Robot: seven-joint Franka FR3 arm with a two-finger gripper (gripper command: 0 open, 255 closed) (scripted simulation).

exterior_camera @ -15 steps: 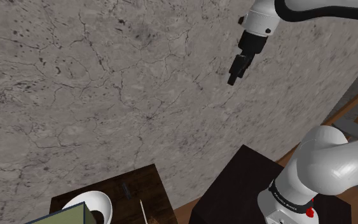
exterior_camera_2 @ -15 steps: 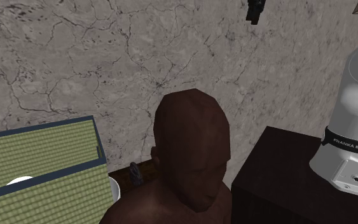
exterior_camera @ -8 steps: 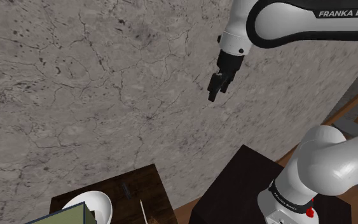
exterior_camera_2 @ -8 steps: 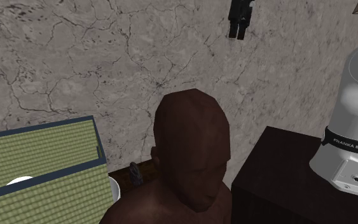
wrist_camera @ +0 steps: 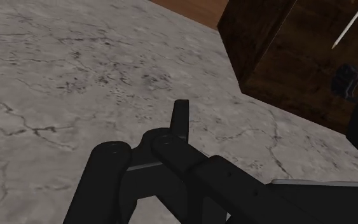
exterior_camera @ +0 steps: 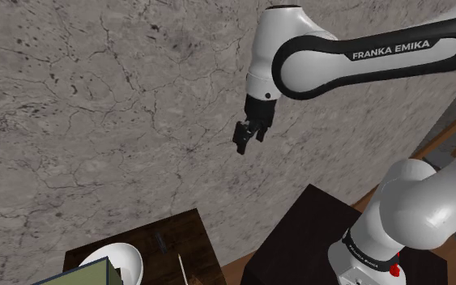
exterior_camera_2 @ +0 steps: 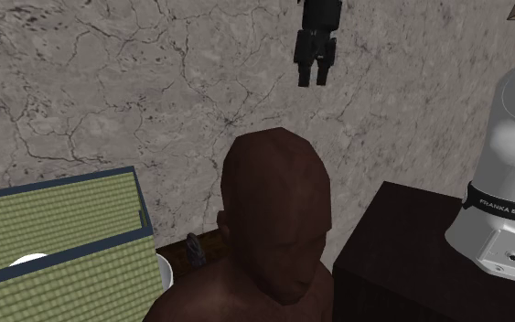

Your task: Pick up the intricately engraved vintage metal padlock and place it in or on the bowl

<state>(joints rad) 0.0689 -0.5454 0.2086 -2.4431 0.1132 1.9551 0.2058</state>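
Shoulder view: tool (exterior_camera: 242, 146) hung mid-frame over the grey marbled surface (exterior_camera: 96, 121), well apart from the padlock (exterior_camera: 161, 241) on the table (exterior_camera: 193, 231) at lower left, near the white bowl (exterior_camera: 121, 261). Second exterior view: tool at top, fingers apart, empty. Wrist view: padlock lay on the table. Judged as the approach step; the next move calls for lowering onto the padlock.

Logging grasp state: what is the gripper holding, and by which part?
Nothing. The gripper is open in the air; the padlock lies on the dark table, apart from it.

A brown human figure stood beside the padlock (exterior_camera_2: 194, 247), its engraving too small to tell. A green-topped box (exterior_camera: 76, 275) covered part of the bowl (exterior_camera: 125, 259), both cut off by the lower edge.
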